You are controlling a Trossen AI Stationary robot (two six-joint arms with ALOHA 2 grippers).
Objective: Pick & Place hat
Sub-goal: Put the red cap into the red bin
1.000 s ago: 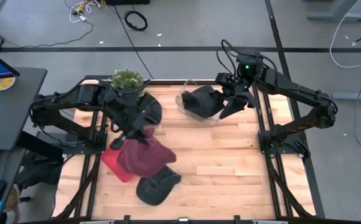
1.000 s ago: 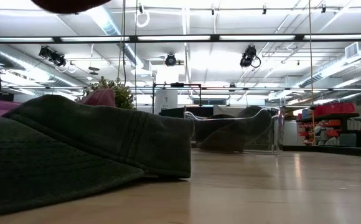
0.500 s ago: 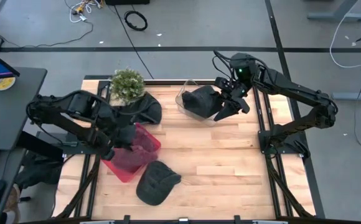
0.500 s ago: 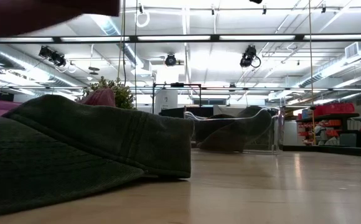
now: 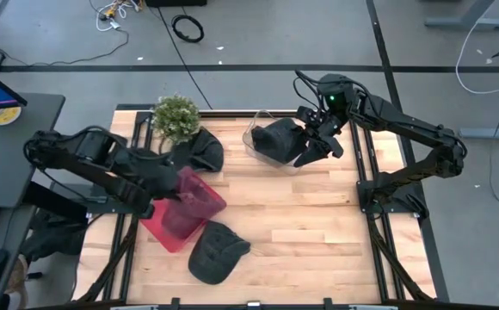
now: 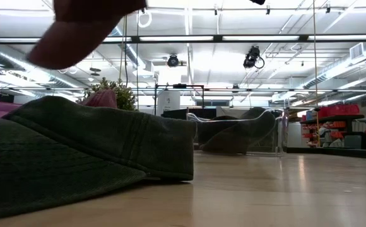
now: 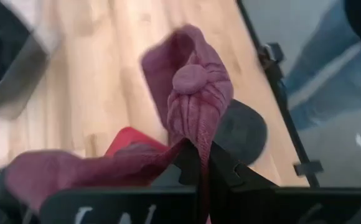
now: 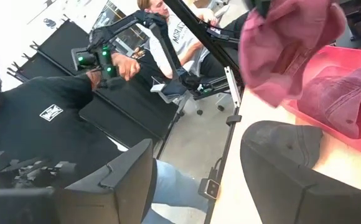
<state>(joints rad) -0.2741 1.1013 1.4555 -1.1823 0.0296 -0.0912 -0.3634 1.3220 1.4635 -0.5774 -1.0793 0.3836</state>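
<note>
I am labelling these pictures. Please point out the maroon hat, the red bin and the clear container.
maroon hat [image 7: 196, 93], left wrist view, its crown.
red bin [image 5: 165, 228], high view, its near wall.
clear container [image 5: 251, 140], high view, its left rim.

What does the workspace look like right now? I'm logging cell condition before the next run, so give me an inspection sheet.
Surface: wooden table top, bare at its front right.
Job's things: maroon hat held over the red bin; dark green cap on the table near the front edge; dark hat in the clear bin; another dark hat beside the plant.
Clutter: small potted plant at the back left.
Grippers: left gripper shut on the maroon hat; right gripper at the clear bin.
Cables: coiled black cable on the floor.
Surroundings: people seated beyond the table in the right wrist view.
</note>
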